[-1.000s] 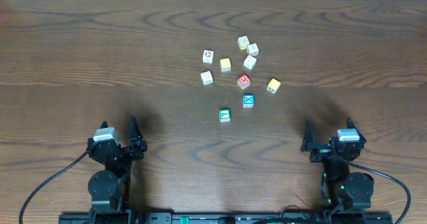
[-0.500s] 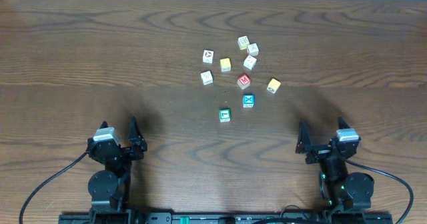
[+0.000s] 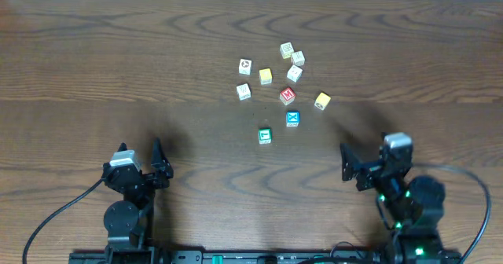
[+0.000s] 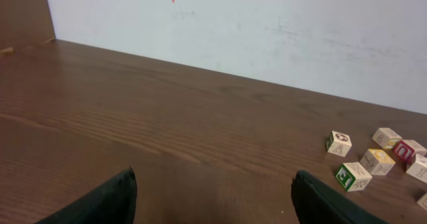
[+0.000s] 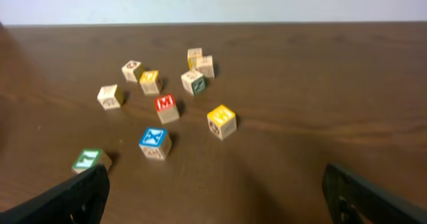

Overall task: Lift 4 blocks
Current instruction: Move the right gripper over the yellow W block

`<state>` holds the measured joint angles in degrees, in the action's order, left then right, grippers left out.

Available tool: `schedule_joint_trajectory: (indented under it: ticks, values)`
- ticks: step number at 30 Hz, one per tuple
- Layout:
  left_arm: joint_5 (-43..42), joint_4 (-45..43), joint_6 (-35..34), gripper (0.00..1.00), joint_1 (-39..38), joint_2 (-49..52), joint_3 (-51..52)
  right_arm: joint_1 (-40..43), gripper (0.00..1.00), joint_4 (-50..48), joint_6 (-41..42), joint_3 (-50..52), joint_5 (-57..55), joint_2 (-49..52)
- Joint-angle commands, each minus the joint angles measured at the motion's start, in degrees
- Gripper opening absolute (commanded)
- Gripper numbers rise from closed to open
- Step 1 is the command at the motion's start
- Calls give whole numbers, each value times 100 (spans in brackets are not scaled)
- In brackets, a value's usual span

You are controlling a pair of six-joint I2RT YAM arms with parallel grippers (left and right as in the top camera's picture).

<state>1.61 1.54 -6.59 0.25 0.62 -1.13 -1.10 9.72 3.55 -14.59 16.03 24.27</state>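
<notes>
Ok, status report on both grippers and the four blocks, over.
Both open, empty: left gripper, right gripper. Green block, blue block, red block, yellow-orange block flat on table, untouched. Cream cubes behind, not blocking.

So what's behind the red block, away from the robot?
Just beyond the red block sit a pale yellow cube and a white cube, not touching it. Its underside is hidden.

I take this for a robot lab bench rather than a home. My left arm (image 3: 126,187) and right arm (image 3: 397,187) are mounted on a black rail (image 3: 251,257) at the edge of a wood-grain table (image 3: 94,52), with black cables (image 3: 59,209) looping off them. Behind stands a plain white wall (image 4: 267,31), and small letter cubes (image 3: 288,95) lie scattered as test pieces.
</notes>
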Motion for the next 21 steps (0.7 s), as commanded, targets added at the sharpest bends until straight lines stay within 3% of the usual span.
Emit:
schedule_joint_trajectory:
  ticks: [1,14,21]
  values:
    - [37,269,-9,75,-17,-33,85,-50,99,542,-494,-1038,33,828]
    - [37,269,-9,75,-17,-33,85,-50,99,4347,-385,-5010,348,4159]
    - [37,269,-9,75,-17,-33,85,-50,99,4317,-385,-5268,846,4706]
